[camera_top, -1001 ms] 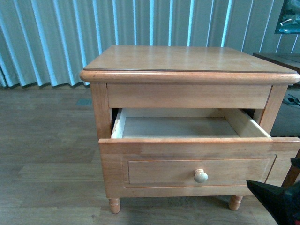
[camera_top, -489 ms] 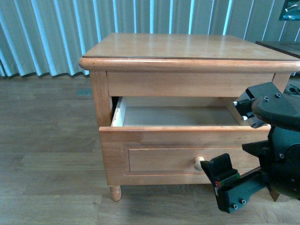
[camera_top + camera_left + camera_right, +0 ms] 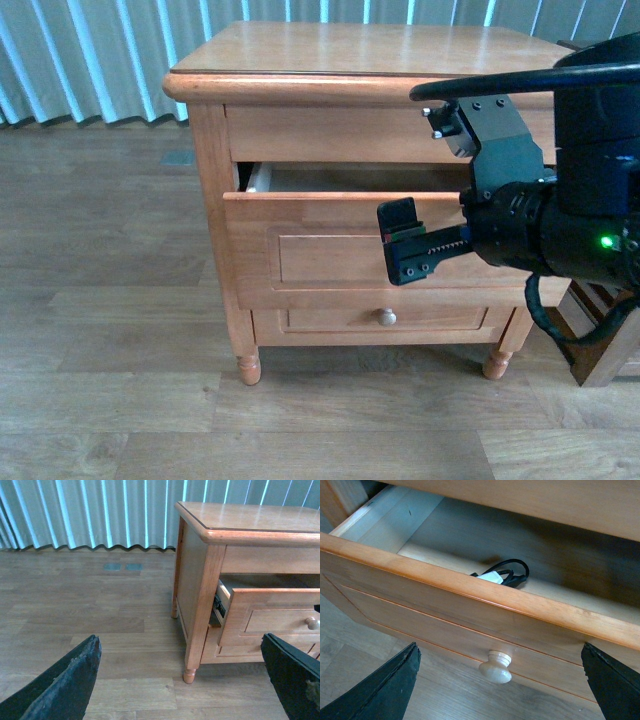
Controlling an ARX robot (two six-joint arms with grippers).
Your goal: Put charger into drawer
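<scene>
The drawer of the honey-wood nightstand stands pulled out. In the right wrist view the charger, a white block with a coiled black cable, lies on the floor of the drawer, behind its front panel. My right gripper hangs open in front of the drawer front and hides its knob in the front view. In its own view the right gripper straddles the pale knob without touching it. My left gripper is open over bare floor, left of the nightstand's front leg, with the drawer off to one side.
A shorter lower drawer with its own knob sits shut below. Pale pleated curtains hang behind the nightstand. A dark wooden furniture piece stands close at the right. Wood plank floor lies open to the left and in front.
My right arm has moved from the lower right corner to in front of the drawer front. The open drawer has moved partly shut, so the lower drawer now shows.
</scene>
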